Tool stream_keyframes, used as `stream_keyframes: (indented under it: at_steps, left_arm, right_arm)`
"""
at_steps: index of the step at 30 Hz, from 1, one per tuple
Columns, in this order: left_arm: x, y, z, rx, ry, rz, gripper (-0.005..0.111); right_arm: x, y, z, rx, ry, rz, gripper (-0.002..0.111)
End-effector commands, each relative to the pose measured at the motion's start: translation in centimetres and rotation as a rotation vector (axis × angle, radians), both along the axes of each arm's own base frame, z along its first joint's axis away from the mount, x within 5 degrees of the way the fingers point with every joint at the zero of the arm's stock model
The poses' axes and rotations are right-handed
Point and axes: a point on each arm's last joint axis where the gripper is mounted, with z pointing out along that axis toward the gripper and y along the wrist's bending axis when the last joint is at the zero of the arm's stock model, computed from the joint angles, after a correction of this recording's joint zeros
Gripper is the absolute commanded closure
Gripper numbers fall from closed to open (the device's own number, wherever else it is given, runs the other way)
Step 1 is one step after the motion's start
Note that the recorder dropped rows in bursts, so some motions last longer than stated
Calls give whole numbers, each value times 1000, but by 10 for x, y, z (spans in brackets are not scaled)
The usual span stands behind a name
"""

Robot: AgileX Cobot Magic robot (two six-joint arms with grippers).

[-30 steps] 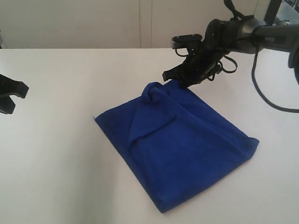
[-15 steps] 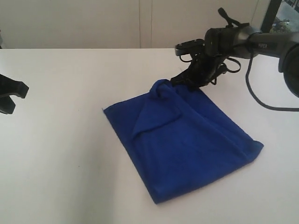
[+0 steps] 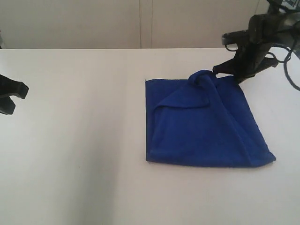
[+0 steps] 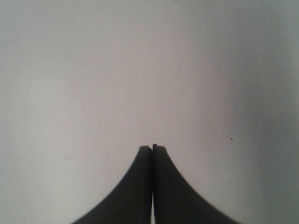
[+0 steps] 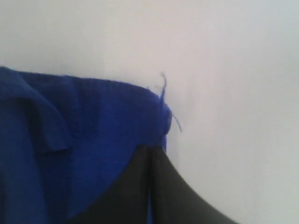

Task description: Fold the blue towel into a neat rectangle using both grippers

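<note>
The blue towel lies on the right half of the white bench. Most of the cloth is flat on the surface. Its left edge runs straight from front to back, and its near right corner tapers to a point. A triangular flap is folded over the upper layer, and the cloth rises into a bunched hump at the far right corner.

The right claw is at that far right corner. The right wrist view shows the right claw clenched, with the hem of the blue towel pinched between its two dark fingers. A loose thread stands up from the hem just beside the grip point.

The left claw is at the far left edge of the bench, well apart from the towel. The left wrist view shows the left claw clenched with its fingers pressed together, nothing between them, and only bare bench surface beyond.
</note>
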Motion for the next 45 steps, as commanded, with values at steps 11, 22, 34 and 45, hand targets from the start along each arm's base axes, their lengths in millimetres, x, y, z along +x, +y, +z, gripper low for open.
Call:
stream_keyframes:
  at_steps: [11, 22, 34, 45]
  left_arm:
    - [-3, -1, 2, -12, 3, 0, 107]
    - [-3, -1, 2, -12, 3, 0, 107]
    - [-3, -1, 2, -12, 3, 0, 107]
    - [-3, -1, 2, -12, 3, 0, 107]
  right_arm:
    - [-63, 129, 65, 169, 128, 233, 108]
    - [-118, 192, 6, 135, 240, 390, 108]
    - [-145, 227, -43, 134, 307, 452, 108]
    - [-168, 259, -42, 165, 313, 512, 108]
